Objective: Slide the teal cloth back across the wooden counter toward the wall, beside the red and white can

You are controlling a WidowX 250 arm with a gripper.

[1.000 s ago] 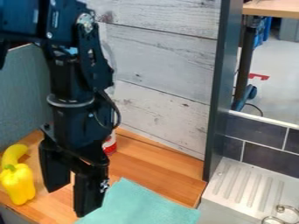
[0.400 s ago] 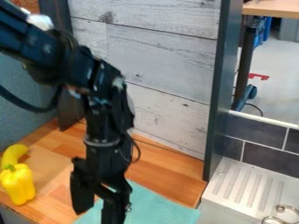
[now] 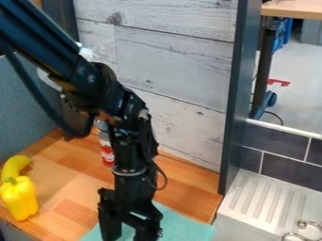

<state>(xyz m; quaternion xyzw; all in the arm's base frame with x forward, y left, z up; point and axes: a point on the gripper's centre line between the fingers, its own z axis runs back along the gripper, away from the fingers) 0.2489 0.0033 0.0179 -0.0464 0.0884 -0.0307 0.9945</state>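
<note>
while vertical, tool over cloth

yellow pepper, teal cloth, yellow banana

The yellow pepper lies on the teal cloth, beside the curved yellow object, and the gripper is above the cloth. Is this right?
No: the camera view shows the pepper on the counter, not the cloth. The curved yellow object is beside it; the gripper is above the cloth.

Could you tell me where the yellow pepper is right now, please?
In the camera view, the pepper is at the lower left, on the counter, in front of the banana and left of the gripper.
</note>
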